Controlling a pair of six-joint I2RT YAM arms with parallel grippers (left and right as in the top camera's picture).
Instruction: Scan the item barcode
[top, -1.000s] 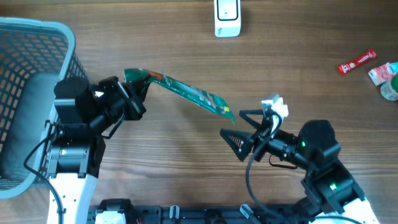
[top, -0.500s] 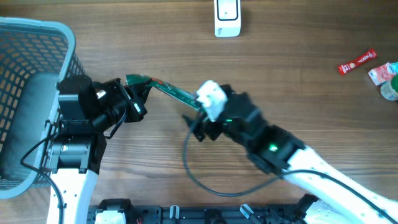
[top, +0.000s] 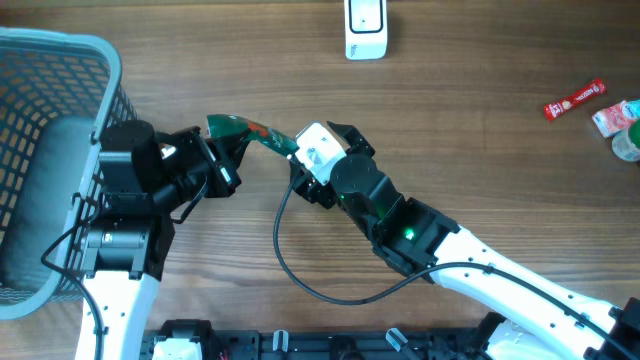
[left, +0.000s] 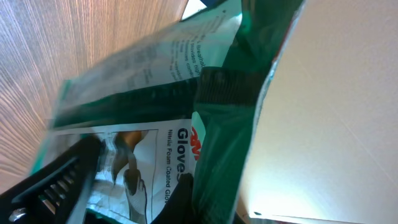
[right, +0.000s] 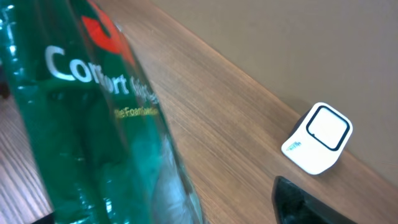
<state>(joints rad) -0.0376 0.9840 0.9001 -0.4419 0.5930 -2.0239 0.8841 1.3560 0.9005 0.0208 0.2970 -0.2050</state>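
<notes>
The glove packet hangs above the worktop a little left of centre in the overhead view. The left gripper is closed tight on the packet's left end. Its right end runs in under the white camera block of the right arm and is lost to view there.

In the left wrist view the packet fills most of the frame. The word "Gloves" is readable, but the smaller print is blurred and no barcode can be made out. One dark finger shows at the lower left.

The right gripper sits at the packet's right end. Its fingers are mostly covered from above, but they are still open and not yet shut on the film. Its wrist view shows green film close to the lens on the left. A single dark fingertip is cut off at the bottom edge.

The scanner stands at the top centre, well apart from the packet. A basket is cropped at the left edge. A red sachet lies far right, near other small items that are cut off.
</notes>
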